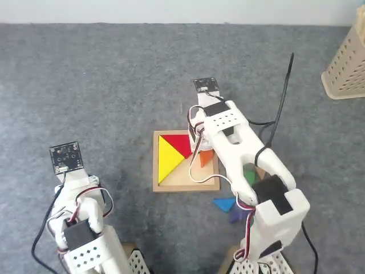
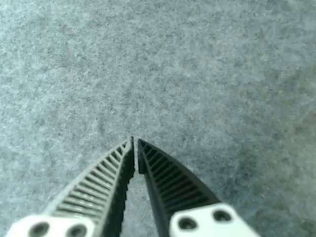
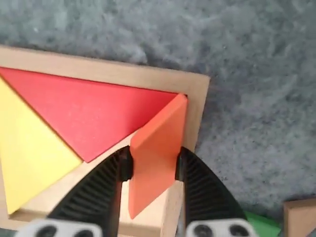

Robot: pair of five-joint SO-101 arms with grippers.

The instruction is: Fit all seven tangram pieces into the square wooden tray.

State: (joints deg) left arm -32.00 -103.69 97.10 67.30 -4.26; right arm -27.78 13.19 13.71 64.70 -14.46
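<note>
Yellow triangle [image 1: 167,161] and red triangle [image 1: 180,143] seated in tray [image 1: 185,186]. Right gripper [image 3: 153,162] clamped orange piece [image 3: 159,132] at tray corner. Blue piece [image 1: 225,203], green piece [image 1: 249,176], purple piece [image 1: 236,214] lay outside. Left gripper [image 2: 134,148] closed, empty.

You are looking at a small indoor robotics test setup, home or lab unclear: a white left arm [image 1: 85,220] and right arm [image 1: 239,142] on a grey carpet-like tabletop [image 1: 102,85], a pale wall [image 1: 171,10] behind, a beige slotted basket [image 1: 349,63] at one corner.
</note>
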